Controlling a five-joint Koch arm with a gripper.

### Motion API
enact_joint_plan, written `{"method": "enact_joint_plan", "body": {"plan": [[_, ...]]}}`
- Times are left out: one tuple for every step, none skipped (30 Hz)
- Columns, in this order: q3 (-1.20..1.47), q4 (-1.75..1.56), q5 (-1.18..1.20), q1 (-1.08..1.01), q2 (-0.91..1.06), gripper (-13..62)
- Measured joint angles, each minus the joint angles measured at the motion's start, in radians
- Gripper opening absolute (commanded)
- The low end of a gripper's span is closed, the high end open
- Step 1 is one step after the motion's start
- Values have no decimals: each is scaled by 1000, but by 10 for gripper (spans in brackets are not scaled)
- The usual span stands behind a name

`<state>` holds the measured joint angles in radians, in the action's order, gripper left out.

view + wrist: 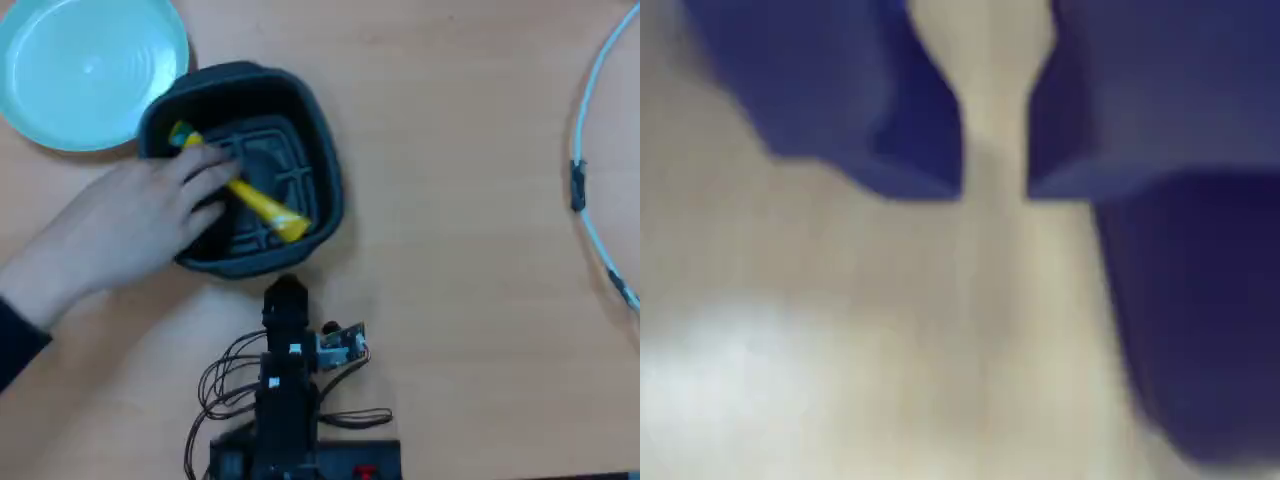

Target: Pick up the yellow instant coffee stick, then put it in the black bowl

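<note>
The yellow instant coffee stick (pixel 262 203) lies slanted inside the black bowl (pixel 322 170), its green tip toward the bowl's upper left. A person's hand (pixel 130 225) reaches in from the left and touches the stick's upper end. My gripper (pixel 287 292) sits just below the bowl's near rim, with the arm folded back. In the wrist view the two blue jaws stand a narrow gap apart, and the gripper (pixel 995 192) holds nothing, with only blurred table showing between them.
A round teal plate (pixel 85 70) sits at the upper left, touching the bowl's corner. A light blue cable (pixel 590 160) curves along the right edge. The arm's base and loose wires (pixel 290 420) are at the bottom centre.
</note>
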<state>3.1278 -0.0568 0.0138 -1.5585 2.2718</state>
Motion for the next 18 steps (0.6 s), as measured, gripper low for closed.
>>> {"method": "enact_joint_plan", "body": {"plan": [[0, 0, 0, 0, 0, 0], [0, 0, 0, 0, 0, 1], [0, 0, 0, 0, 0, 0], [0, 0, 0, 0, 0, 1], [0, 0, 0, 0, 0, 1], [0, 0, 0, 0, 0, 1], [0, 0, 0, 0, 0, 1], [0, 0, 0, 0, 0, 0], [0, 0, 0, -2, 0, 0], [0, 0, 0, -2, 0, 0], [0, 0, 0, -3, 0, 1], [0, 0, 0, -5, 0, 1], [0, 0, 0, -6, 0, 0], [0, 0, 0, -6, 0, 1], [0, 0, 0, -6, 0, 0], [0, 0, 0, -5, 0, 0], [0, 0, 0, -6, 0, 1], [0, 0, 0, -6, 0, 1]]}}
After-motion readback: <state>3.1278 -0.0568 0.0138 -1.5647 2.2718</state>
